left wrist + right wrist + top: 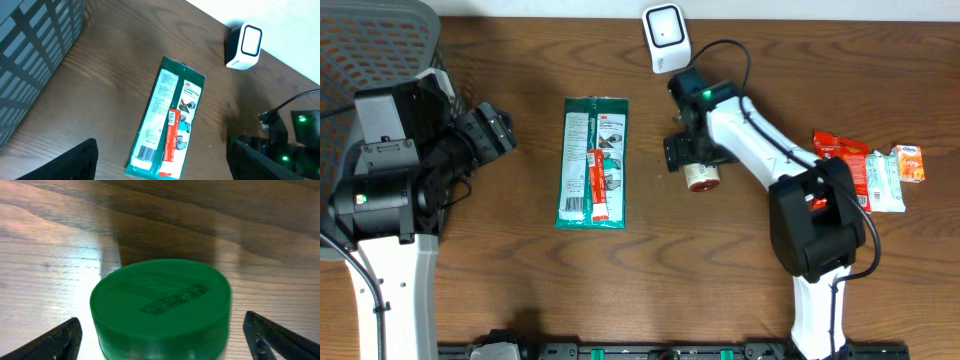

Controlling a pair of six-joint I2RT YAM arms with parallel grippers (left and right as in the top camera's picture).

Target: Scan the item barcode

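Green-capped bottle [701,178] on the counter [620,290], centre-right of the overhead frame, just below the white scanner [663,38]. Right tool [161,325] straddles the cap, fingers spread, a gap on each side. Left tool [500,130] also spread, far left. Green packet [592,163] lies flat between the arms. Small packets [875,170] near the right edge.
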